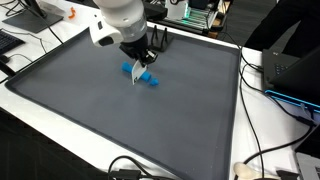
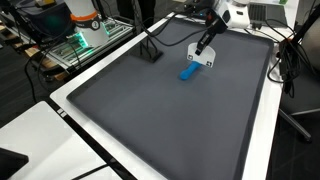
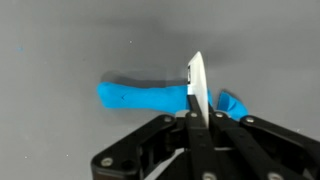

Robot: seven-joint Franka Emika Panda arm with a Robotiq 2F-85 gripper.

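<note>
Jaws clamped on white piece [image 3: 197, 85] | over blue block [image 3: 140, 96] | grey mat [image 1: 80, 110]

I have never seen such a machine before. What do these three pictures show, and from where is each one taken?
The machine is a white robot arm. The grasping part at its end is the claw. Two pictures come from cameras that stand outside the robot and look at the same white table from different places. The third comes from a camera on the wrist, which looks down past the claw. On the table lies a large dark grey mat, and on the mat a long bright blue object; I cannot tell what it is. The claw is shut on a thin flat white piece, held over the blue object. Whether they touch is unclear. Black cables lie beside the mat.
</note>
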